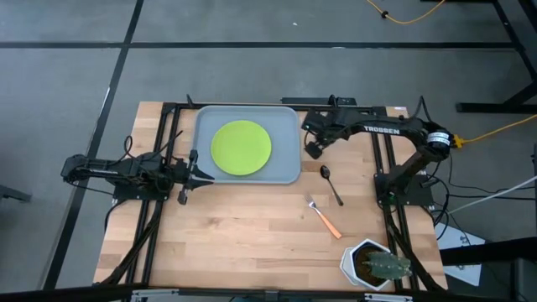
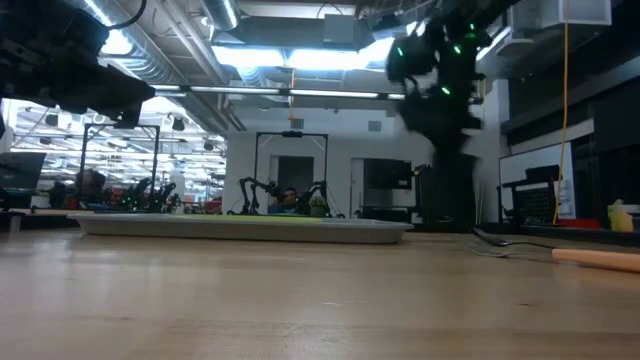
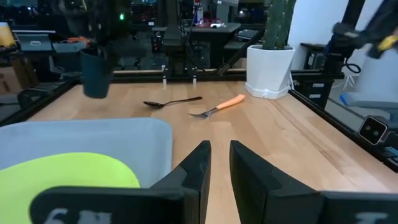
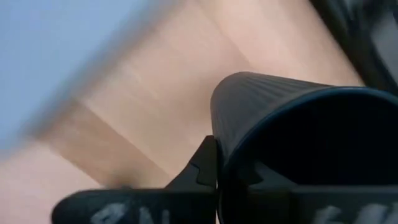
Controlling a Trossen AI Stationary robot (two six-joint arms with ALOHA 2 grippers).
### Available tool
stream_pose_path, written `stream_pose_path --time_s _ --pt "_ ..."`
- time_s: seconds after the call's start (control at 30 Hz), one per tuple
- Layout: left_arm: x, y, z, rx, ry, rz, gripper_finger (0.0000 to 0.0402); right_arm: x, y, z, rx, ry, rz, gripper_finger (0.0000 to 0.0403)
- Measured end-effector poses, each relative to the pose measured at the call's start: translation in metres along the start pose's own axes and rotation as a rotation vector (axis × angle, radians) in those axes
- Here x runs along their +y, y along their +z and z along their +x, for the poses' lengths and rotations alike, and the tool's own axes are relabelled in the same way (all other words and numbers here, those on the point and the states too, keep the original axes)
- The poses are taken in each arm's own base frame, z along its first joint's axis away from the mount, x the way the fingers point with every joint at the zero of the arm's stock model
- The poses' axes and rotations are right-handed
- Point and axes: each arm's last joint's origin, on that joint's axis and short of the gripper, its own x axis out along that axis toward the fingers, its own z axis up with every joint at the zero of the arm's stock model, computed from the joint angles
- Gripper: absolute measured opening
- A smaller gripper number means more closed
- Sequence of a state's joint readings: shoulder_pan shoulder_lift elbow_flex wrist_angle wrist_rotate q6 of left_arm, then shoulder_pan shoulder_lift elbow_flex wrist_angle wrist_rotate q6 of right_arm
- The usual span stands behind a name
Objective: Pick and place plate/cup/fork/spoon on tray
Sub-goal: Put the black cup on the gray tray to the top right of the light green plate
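While the right end effector (image 1: 312, 149) grips one ribbed black cup (image 4: 298, 143) and the left end effector (image 3: 216, 163) stands open, the pale wooden counter (image 1: 252, 226) holds one grey-blue tray (image 1: 289, 172), one lime-green plate (image 1: 241, 148), one dark spoon (image 1: 330, 183) and one orange-handled fork (image 1: 323, 216).

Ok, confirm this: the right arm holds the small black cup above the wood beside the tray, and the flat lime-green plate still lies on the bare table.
Wrong on the plate. The high view shows the flat round lime-green plate already lying inside the large grey-blue tray. The rest stands: the right gripper holds the small black cylindrical cup beside the tray.
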State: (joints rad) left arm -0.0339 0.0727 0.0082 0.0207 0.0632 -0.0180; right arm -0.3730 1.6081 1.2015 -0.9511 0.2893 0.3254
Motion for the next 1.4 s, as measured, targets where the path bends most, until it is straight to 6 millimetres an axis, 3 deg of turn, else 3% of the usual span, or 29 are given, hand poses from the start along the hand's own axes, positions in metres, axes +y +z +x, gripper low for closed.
stream_pose_path --time_s 0.23,0.43,0.6,0.87,1.1,1.4 --pt "0.0 0.0 0.0 0.0 0.002 0.002 0.0053 0.026 0.052 -0.031 -0.396 0.232 -0.055 0.0002" --pt "0.0 0.0 0.0 0.002 0.011 0.01 0.0053 0.032 0.095 -0.035 -0.396 0.215 -0.075 0.0002" --pt "0.001 -0.001 0.0 0.006 0.026 0.025 0.0053 0.037 0.119 -0.02 -0.232 0.165 -0.116 0.0002" --pt "0.001 -0.001 0.0 0.006 0.026 0.024 0.0053 0.048 0.127 0.022 -0.047 0.199 -0.194 0.0002" --pt "0.001 -0.001 0.0 0.006 0.026 0.021 0.0053 0.052 0.127 0.036 -0.026 0.192 -0.226 0.0032" --pt "0.001 -0.001 0.0 0.006 0.025 0.02 0.0053 0.05 0.129 0.037 -0.03 0.19 -0.229 0.0039"
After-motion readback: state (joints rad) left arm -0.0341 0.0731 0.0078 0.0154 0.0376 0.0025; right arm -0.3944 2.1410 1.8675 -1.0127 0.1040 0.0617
